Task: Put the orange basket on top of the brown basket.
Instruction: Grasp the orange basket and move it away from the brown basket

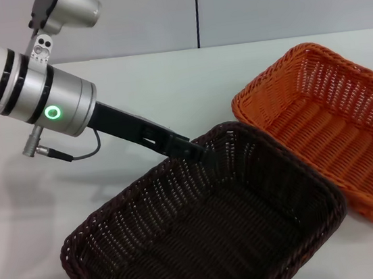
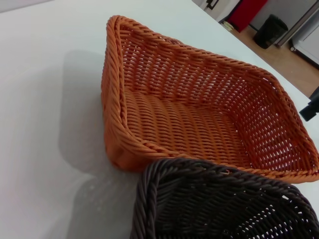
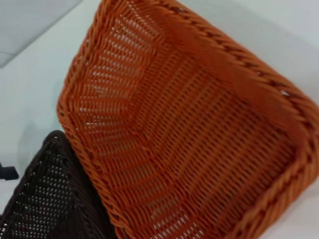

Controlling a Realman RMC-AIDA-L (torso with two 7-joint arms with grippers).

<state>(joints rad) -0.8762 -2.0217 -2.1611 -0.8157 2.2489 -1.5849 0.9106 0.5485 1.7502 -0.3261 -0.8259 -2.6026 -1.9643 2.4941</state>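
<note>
The brown basket (image 1: 205,232) sits at the front of the white table, and its right corner lies against the orange basket (image 1: 334,121). The orange basket is at the right, open side up and empty. My left gripper (image 1: 193,149) reaches down from the left to the brown basket's far rim and touches it. The left wrist view shows the orange basket (image 2: 199,114) with the brown basket's corner (image 2: 214,204) in front of it. The right wrist view looks down into the orange basket (image 3: 199,129), with the brown basket (image 3: 45,199) beside it. A dark piece at that view's edge in the left wrist view (image 2: 310,105) seems to be my right arm.
The white table (image 1: 133,91) stretches out to the left and behind the baskets. A grey wall stands behind the table. In the left wrist view a wooden floor with a black bin (image 2: 271,30) lies past the table's edge.
</note>
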